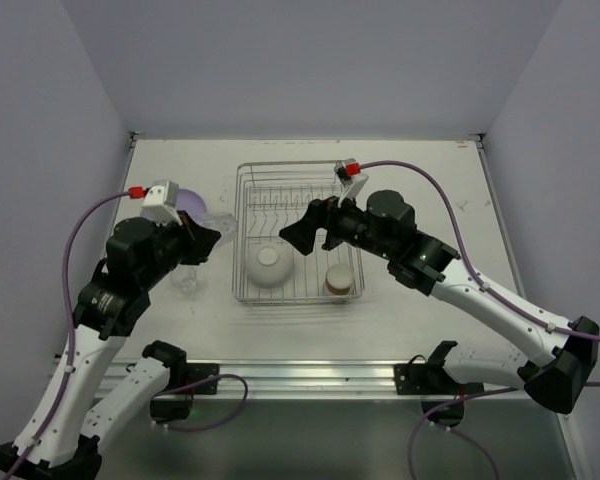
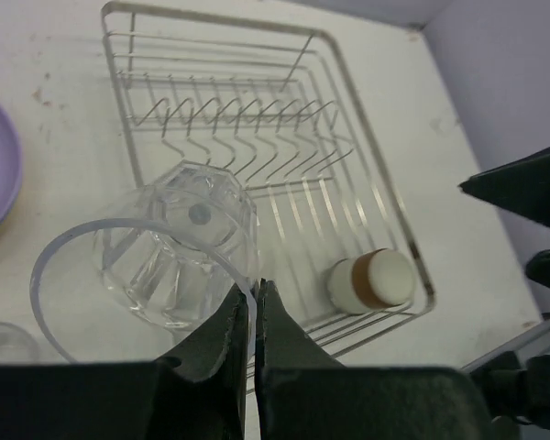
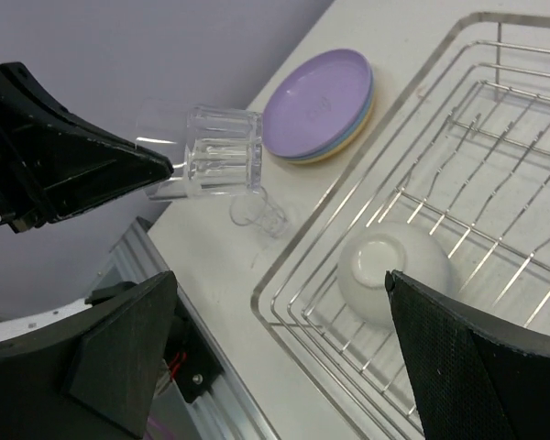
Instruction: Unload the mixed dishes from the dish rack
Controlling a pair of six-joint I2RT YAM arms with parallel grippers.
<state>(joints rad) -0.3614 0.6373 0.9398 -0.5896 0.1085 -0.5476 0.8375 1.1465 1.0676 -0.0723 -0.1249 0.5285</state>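
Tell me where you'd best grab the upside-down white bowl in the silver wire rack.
Probably the small raised foot ring atop the round white bowl, coming straight down: it sits inverted in the silver wire dish rack, rim down, dome smooth.

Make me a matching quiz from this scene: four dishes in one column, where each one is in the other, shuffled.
1 white bowl
2 brown cup
3 fluted glass
4 purple plate

A atop the plate stack
B pinched in the left tool
C upside down in the dish rack
D rack's near right corner

Pairs: 1C, 2D, 3B, 4A
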